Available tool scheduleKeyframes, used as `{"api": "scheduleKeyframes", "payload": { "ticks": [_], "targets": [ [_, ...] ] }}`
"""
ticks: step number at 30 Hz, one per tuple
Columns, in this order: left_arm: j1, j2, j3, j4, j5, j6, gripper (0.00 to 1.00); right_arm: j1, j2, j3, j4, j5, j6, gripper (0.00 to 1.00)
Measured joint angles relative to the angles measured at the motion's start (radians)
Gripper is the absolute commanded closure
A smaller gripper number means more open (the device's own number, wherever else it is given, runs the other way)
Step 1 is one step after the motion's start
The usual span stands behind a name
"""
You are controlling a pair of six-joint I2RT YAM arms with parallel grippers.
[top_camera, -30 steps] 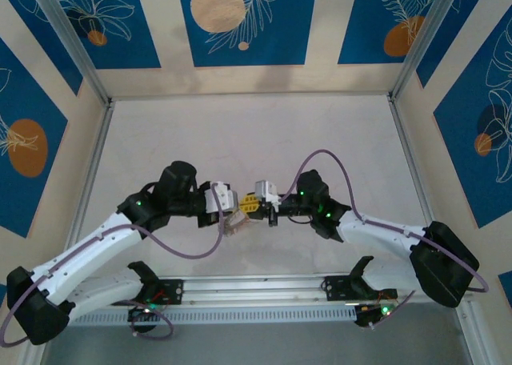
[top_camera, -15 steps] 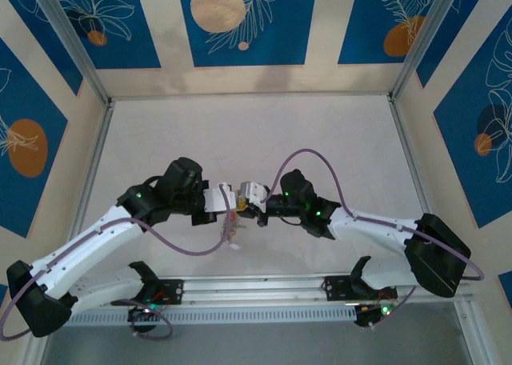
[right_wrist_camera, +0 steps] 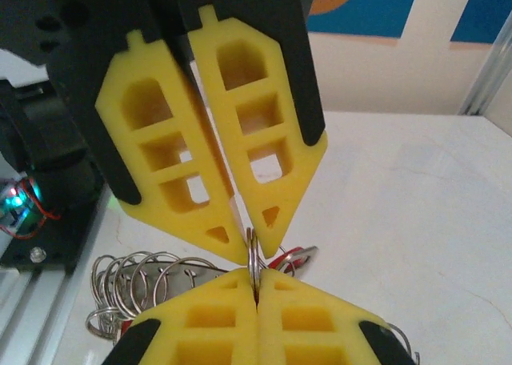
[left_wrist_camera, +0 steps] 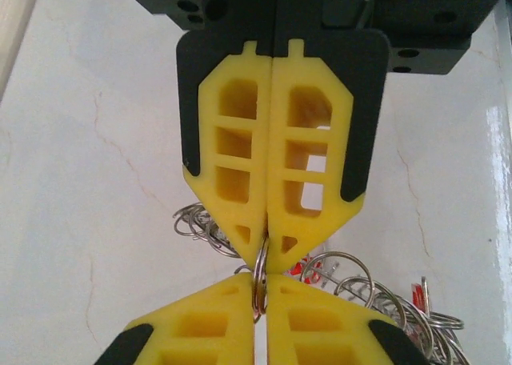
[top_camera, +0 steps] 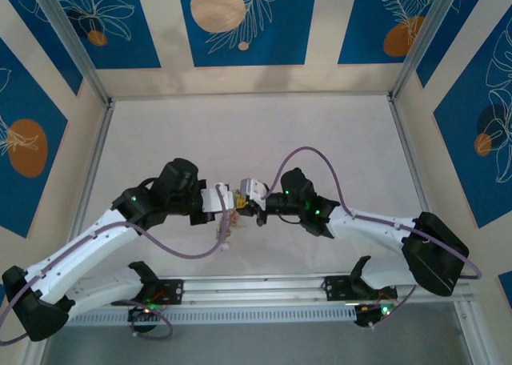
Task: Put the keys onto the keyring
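left hand (top_camera: 229,199) and right hand (top_camera: 241,198) meet tip to tip, keyring (left_wrist_camera: 260,273) between them, keys (top_camera: 226,230) beneath.

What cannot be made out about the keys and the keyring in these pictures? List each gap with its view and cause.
- Top external: the keys are too small to count, bunched under the left gripper and right gripper.
- Left wrist: the keyring, pinched edge-on, is mostly hidden by yellow fingers.
- Right wrist: the keys' labels are hidden behind fingers and small rings; the bottom edge cuts them.
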Motion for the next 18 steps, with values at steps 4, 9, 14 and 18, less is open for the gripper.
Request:
{"api": "scheduleKeyframes", "payload": {
  "ticks": [4,9,14,18],
  "targets": [
    [0.007,-0.048,-0.037,0.058,0.030,-0.002,0.78,-0.035,-0.003,-0.061,0.085,-0.056,0.041,1.00],
    [0.020,-0.086,-0.084,0.140,0.081,-0.031,0.71,-0.050,-0.019,-0.111,0.174,-0.091,0.067,1.00],
    [0.025,-0.080,-0.123,0.200,0.117,-0.064,0.70,-0.056,-0.033,-0.129,0.260,-0.113,0.084,1.00],
    [0.029,-0.076,-0.124,0.226,0.146,-0.084,0.76,-0.060,-0.048,-0.143,0.312,-0.118,0.095,1.00]
  ]
}}
